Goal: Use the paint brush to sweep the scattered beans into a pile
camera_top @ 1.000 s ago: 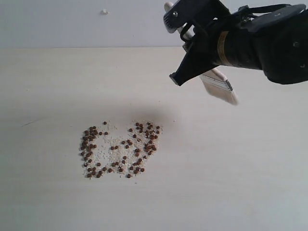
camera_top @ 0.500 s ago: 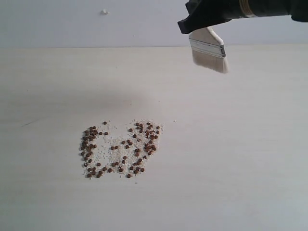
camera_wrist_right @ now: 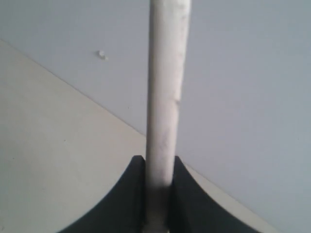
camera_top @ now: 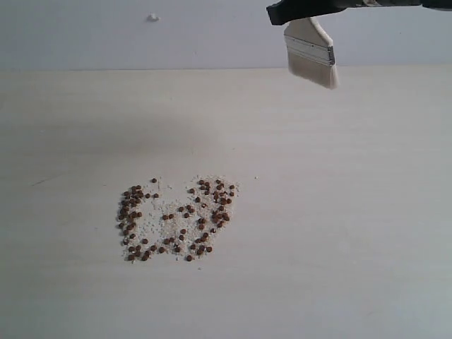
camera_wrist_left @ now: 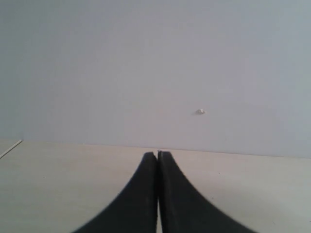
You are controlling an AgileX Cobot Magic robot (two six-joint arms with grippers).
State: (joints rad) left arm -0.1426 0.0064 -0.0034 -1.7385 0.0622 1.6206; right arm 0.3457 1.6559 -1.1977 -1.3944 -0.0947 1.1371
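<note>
The right gripper [camera_top: 300, 10] clamps the paint brush [camera_top: 311, 51] by its handle, high at the far right above the worktop [camera_top: 353, 226], bristles pointing down. The beans [camera_top: 176, 220] lie in a loose ring among pale grains [camera_top: 150, 227], left of centre. The left gripper [camera_wrist_left: 157, 156] is closed on nothing.

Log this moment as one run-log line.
right gripper: shut on paint brush, held in air | left gripper: shut, empty | beans: loose patch on table, brush clear of them
</note>
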